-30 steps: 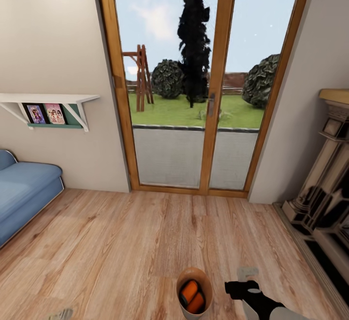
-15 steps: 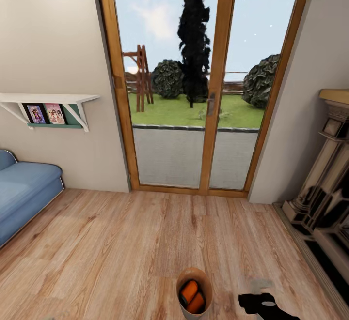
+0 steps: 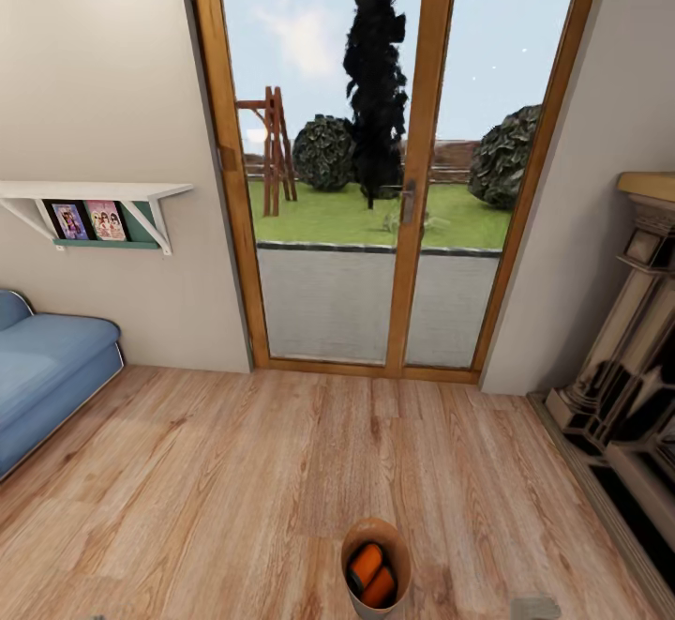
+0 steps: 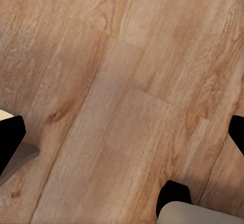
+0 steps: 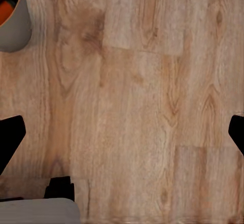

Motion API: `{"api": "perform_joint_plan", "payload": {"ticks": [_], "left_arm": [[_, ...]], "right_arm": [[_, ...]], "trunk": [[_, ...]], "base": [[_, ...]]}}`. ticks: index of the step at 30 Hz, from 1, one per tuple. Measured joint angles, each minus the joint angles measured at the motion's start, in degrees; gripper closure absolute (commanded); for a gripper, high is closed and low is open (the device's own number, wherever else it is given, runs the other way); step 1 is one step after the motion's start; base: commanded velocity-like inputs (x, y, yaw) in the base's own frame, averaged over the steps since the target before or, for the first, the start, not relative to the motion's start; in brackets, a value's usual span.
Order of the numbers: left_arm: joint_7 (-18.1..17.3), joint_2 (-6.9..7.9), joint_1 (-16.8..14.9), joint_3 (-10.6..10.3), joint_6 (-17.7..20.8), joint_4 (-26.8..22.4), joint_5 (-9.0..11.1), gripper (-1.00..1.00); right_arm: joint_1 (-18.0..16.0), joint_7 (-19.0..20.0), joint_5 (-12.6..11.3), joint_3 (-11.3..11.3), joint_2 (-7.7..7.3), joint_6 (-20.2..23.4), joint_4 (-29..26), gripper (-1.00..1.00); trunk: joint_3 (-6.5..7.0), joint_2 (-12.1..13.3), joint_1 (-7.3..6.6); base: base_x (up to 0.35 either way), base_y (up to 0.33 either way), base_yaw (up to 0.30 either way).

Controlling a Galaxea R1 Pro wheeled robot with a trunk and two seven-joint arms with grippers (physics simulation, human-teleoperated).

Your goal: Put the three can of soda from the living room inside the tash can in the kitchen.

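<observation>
The pale grey-white trash can (image 3: pixel 376 607) stands upright on the brown plank floor, low in the head view. Two orange soda cans (image 3: pixel 371 573) lie inside against its orange-brown inner wall. The dark blue can is out of view. In the right wrist view my right gripper (image 5: pixel 122 132) hangs open over bare floor, and the trash can's outer wall (image 5: pixel 14 30) sits off to one side, apart from the fingers. A grey fingertip (image 3: pixel 535 607) of that gripper pokes in at the head view's bottom edge. My left gripper (image 4: pixel 122 132) is open above bare planks.
Wood-framed glass doors (image 3: pixel 412 179) fill the far wall, with a garden behind. A blue sofa (image 3: pixel 42 381) sits at the left under a white wall shelf (image 3: pixel 94 193). The fireplace surround (image 3: pixel 633 357) lines the right wall. Wide plank floor lies between them.
My right arm has drawn back down and to the right, nearly leaving the head view. The trash can and the two orange cans have stayed put.
</observation>
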Motion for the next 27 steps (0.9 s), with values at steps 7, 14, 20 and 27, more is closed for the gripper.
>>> {"api": "perform_joint_plan", "payload": {"ticks": [7,14,20,27], "left_arm": [[0.02,-0.21,0.00,-0.03,0.02,0.03,0.02,-1.00],[0.02,-0.79,0.00,-0.01,0.03,0.04,0.02,-1.00],[0.02,-1.05,0.00,-0.02,0.02,0.08,0.02,-1.00],[0.02,-1.52,0.00,-0.02,0.02,0.11,0.04,-1.00]], "right_arm": [[1.45,-0.02,0.04,0.01,-0.05,0.15,3.51,-1.00],[3.38,0.00,0.12,0.01,-0.05,0.20,4.35,-1.00],[6.49,0.11,0.12,0.07,0.01,0.21,4.46,-1.00],[9.89,0.24,-0.01,0.03,0.23,0.13,4.54,-1.00]], "trunk": [[0.00,0.00,0.00],[0.00,0.00,0.00],[0.00,0.00,0.00],[0.00,0.00,0.00]], "base": [[0.000,0.000,0.000],[0.000,0.000,0.000],[0.000,0.000,0.000],[0.000,0.000,0.000]]}}
